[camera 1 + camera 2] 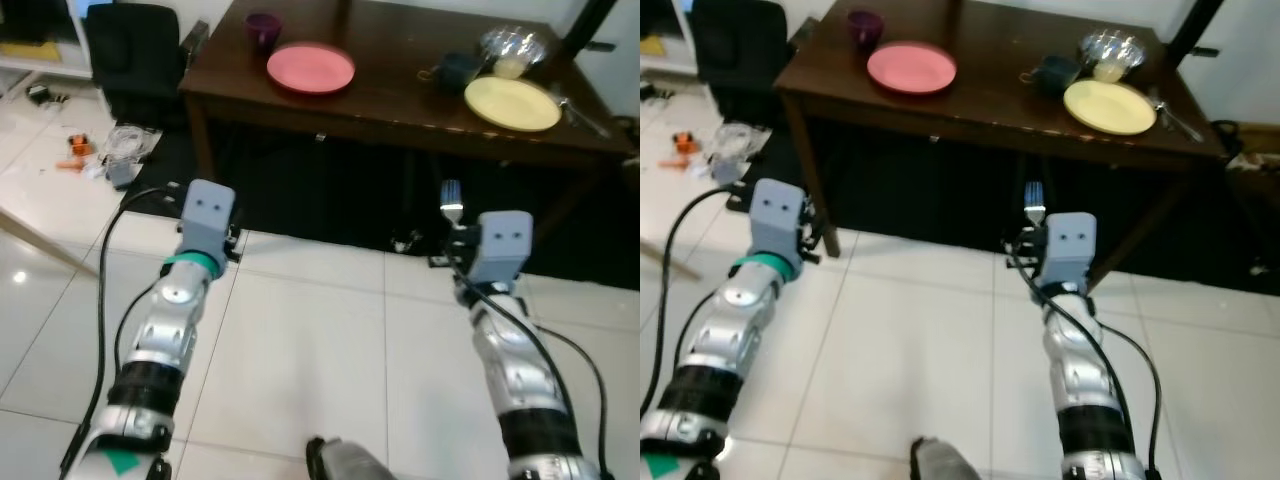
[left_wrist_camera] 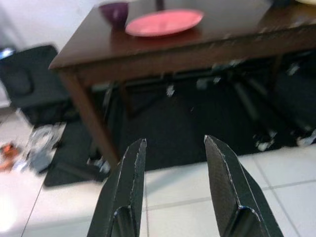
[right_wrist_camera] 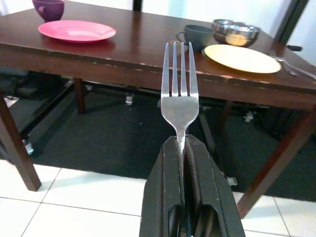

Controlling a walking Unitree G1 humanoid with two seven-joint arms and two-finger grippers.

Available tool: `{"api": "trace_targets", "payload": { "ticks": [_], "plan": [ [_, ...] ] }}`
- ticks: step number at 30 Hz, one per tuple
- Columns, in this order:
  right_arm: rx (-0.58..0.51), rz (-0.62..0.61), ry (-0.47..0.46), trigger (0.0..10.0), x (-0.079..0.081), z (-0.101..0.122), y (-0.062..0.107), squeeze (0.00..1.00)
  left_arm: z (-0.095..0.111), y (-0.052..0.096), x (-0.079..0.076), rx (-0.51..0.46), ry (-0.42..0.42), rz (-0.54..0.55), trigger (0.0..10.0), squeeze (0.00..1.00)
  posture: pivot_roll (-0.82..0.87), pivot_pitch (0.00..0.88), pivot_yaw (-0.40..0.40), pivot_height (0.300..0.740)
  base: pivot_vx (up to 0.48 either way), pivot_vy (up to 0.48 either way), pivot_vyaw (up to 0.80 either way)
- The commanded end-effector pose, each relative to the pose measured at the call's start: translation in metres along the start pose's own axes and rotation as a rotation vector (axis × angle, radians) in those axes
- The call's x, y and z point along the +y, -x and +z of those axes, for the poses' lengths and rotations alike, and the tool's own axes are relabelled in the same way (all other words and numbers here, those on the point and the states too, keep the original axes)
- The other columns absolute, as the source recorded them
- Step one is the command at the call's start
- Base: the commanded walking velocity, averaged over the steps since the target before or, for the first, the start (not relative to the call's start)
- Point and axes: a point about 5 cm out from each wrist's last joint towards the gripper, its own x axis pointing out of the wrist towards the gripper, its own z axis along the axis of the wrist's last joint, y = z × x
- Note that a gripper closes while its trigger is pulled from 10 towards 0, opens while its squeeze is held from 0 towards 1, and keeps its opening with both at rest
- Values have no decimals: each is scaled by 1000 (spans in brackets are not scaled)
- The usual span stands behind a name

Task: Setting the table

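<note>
The right gripper (image 3: pixel 183 148) holds a fork (image 3: pixel 180 94) tightly, near the table (image 1: pixel 400 100); the left gripper (image 2: pixel 175 148) is open, empty.

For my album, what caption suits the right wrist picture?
Right gripper holds a fork upright before the dark table.

My head cameras look forward and down over white floor tiles; the dark table (image 1: pixel 400 95) spans the upper frame. Both wrist cameras sit low, facing it, sharing the pink plate (image 3: pixel 77 30) near the top.
</note>
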Motion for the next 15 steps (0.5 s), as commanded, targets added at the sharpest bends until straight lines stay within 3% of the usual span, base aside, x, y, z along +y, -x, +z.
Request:
{"api": "trace_targets", "payload": {
  "ticks": [1,12,15],
  "plan": [
    [3,-4,-14,10000,1,1,-1,0,2,0,1,-10,-2,6,10000,0,-45,0,-2,740,0,0,-800],
    [-41,1,-38,10000,7,15,-5,0,16,-3,1,-79,-32,43,10000,0,-49,0,-5,740,0,0,-800],
    [-58,8,-44,10000,10,20,-7,0,18,-4,2,-89,-40,71,10000,0,-46,0,-6,740,270,0,0]
  ]
}}
